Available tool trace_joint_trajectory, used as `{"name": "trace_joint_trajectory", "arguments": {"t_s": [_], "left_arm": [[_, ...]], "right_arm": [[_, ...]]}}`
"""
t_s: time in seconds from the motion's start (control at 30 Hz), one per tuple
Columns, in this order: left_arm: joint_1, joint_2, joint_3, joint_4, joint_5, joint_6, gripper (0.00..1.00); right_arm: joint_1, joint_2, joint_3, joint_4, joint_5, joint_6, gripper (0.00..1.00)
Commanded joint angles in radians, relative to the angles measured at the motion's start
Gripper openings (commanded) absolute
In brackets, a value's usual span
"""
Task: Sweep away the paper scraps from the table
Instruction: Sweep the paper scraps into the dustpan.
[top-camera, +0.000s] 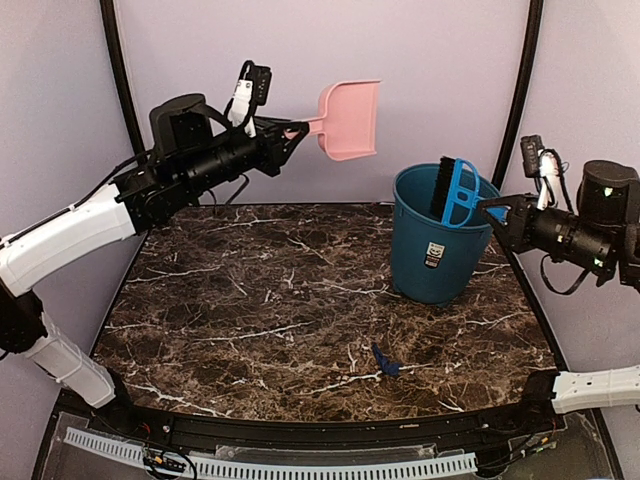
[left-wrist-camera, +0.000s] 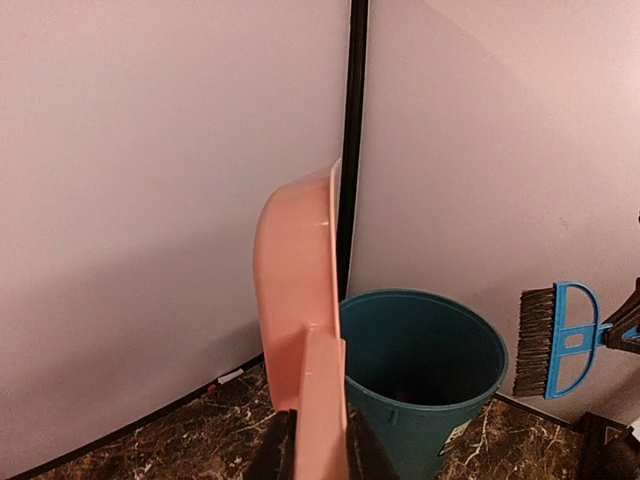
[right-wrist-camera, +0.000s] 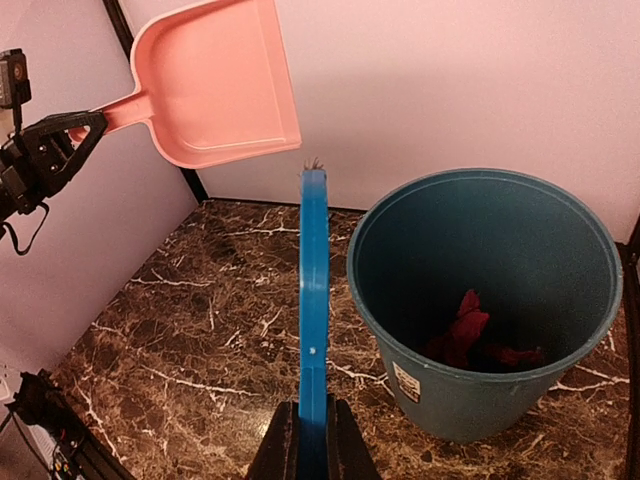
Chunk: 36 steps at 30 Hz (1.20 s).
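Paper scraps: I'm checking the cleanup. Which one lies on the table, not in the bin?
The small blue scrap, alone on the table near its front edge. The other visible scraps are magenta and lie at the bottom of the teal bin.

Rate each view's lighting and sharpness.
Top external: even light, sharp, no strong glare on the table. Left wrist: warm pink cast, the near dustpan slightly soft. Right wrist: sharp, though the bin interior is shadowed around the scraps.

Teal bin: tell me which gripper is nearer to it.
Right. The right gripper holds the brush close beside the bin; the left gripper is raised farther off to the bin's left, holding the dustpan.
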Motion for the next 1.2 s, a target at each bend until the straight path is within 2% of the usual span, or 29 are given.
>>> {"name": "trace_joint_trajectory", "arguments": {"t_s": [0.0, 0.43, 0.6, 0.83, 1.17], "left_arm": [[-0.005, -0.133, -0.167, 0.007, -0.092, -0.130, 0.00], [-0.005, -0.481, -0.514, -0.305, -0.152, -0.409, 0.00], [-0.006, -0.590, -0.612, -0.374, -0.127, -0.500, 0.00], [-0.006, -0.616, -0.733, -0.399, -0.064, -0.591, 0.00], [-0.006, -0.599, -0.845, -0.367, 0.049, -0.692, 0.00]], "right_arm": [[0.003, 0.053, 0.029, 0.035, -0.143, -0.019, 0.00], [0.004, 0.196, -0.009, 0.010, -0.401, -0.040, 0.00], [0.005, 0.241, -0.033, -0.026, -0.414, -0.023, 0.00], [0.006, 0.273, -0.075, -0.090, -0.374, 0.016, 0.00], [0.005, 0.285, -0.137, -0.136, -0.393, 0.046, 0.00]]}}
